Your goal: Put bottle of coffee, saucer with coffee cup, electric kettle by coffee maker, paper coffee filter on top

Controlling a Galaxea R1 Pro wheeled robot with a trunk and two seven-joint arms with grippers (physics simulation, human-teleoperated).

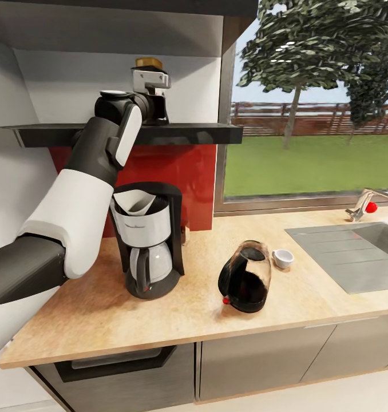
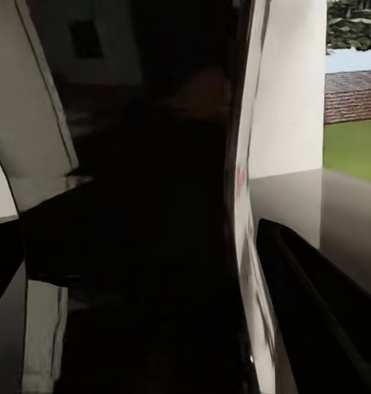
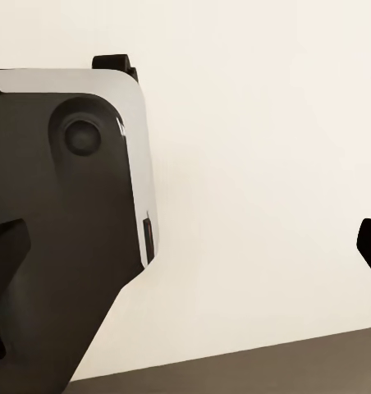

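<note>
left fingers [image 1: 150,94] at the bottle of coffee [image 1: 149,62] (grip unclear); right fingers [image 3: 185,246] spread wide.

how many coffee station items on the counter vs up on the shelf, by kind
coffee maker: 1
paper coffee filter: 1
electric kettle: 1
coffee cup: 1
bottle of coffee, on the kitchen shelf: 1
total: 5
</note>
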